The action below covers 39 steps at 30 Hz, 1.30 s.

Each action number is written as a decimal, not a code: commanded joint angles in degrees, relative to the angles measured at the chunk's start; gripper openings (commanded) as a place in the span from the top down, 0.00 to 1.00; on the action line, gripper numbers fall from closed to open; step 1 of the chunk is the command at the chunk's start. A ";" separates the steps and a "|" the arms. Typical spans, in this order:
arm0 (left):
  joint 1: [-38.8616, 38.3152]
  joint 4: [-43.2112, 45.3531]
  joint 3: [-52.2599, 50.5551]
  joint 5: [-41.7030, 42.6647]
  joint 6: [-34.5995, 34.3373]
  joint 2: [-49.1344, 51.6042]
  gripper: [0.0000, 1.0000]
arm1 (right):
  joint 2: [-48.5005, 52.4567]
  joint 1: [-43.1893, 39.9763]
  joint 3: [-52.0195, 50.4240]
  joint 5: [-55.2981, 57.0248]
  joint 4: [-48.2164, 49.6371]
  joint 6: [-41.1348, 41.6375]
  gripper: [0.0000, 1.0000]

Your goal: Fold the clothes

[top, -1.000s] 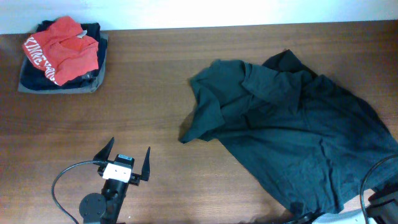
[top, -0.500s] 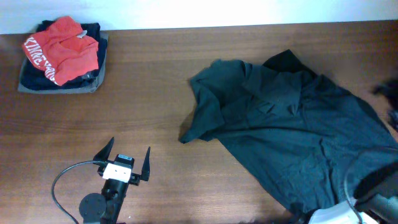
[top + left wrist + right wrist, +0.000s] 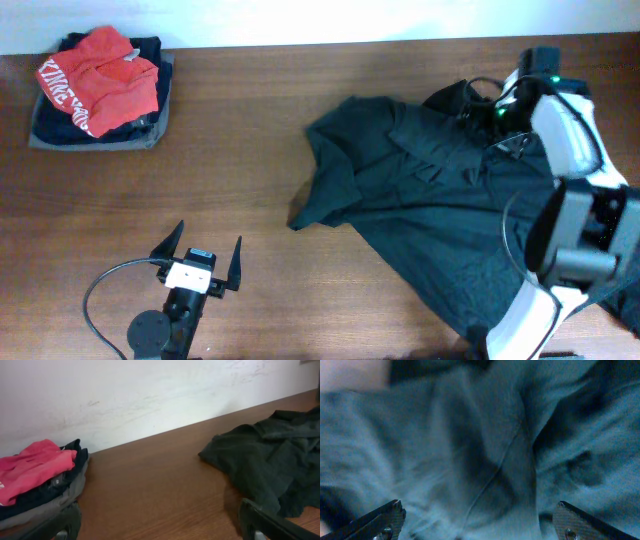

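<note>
A dark teal-grey T-shirt [image 3: 450, 230] lies crumpled and spread over the right half of the table. It also shows at the right of the left wrist view [image 3: 270, 460] and fills the right wrist view [image 3: 485, 435]. My right gripper [image 3: 478, 108] hangs over the shirt's far right folds, with its jaws wide open [image 3: 479, 506] just above the cloth and nothing between them. My left gripper [image 3: 205, 245] stands open near the front left, apart from the shirt, with only bare wood between its fingers [image 3: 157, 510].
A stack of folded clothes [image 3: 98, 85], red with white lettering on top of dark and grey pieces, sits at the far left corner [image 3: 35, 470]. A white wall runs along the table's back edge. The left arm's cable [image 3: 100, 290] loops in the air near the front.
My right arm has swung from the front right edge up over the shirt's far right part. The left arm and the stack have not moved.
</note>
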 commanded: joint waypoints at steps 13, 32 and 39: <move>0.33 -0.13 -0.28 -0.20 0.92 -0.33 0.01 | 3.65 0.48 0.76 -2.38 0.00 1.20 0.96; 0.33 -0.13 -0.26 -0.20 0.92 -0.33 0.01 | -7.52 12.00 9.60 -34.86 8.41 2.86 0.96; 0.33 -0.13 -0.28 -0.20 0.92 -0.33 0.01 | -8.15 25.64 14.95 -34.67 15.32 8.59 0.96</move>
